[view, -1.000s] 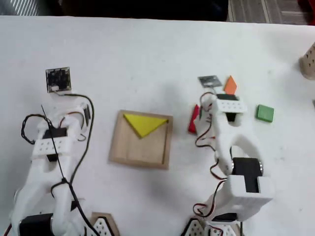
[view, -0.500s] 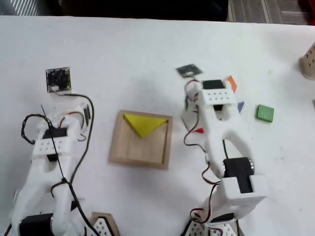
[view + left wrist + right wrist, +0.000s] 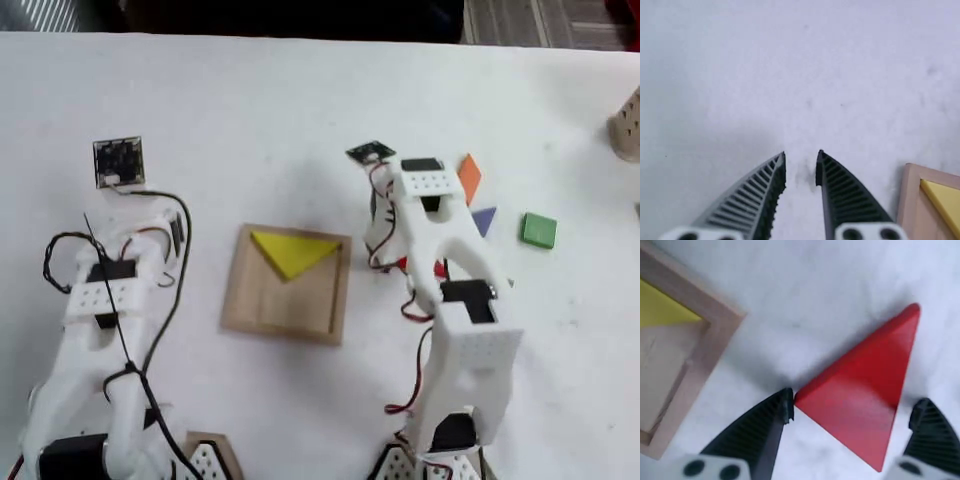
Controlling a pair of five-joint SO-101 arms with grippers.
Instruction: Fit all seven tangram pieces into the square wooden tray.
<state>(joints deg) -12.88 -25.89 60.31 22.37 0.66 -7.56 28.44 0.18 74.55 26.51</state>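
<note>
Counting what sits in the square wooden tray [image 3: 280, 308], I judge the task barely begun: a single yellow triangle [image 3: 293, 252] lies inside, its long edge against the far wall and its point toward the middle, while the rest of the tray floor is bare wood. At least four more pieces wait out on the white surface [image 3: 300, 120]. A red triangle [image 3: 865, 390] lies just beside the tray's right edge, an orange parallelogram [image 3: 468, 172] and a small blue-violet triangle [image 3: 484, 220] sit farther right, and a green square [image 3: 539, 229] is beyond them, well apart from the tray. The right hand [image 3: 855, 409] is spread wide and poised over the red triangle, one fingertip [image 3: 785, 407] just at the piece's corner and the other off past its far side; nothing is gripped yet. The step in hand looks like picking up that red piece. The left hand [image 3: 801, 156] hangs over bare surface just left of the tray, its fingers a narrow gap apart and empty. Nearly all the placing remains to be done.
</note>
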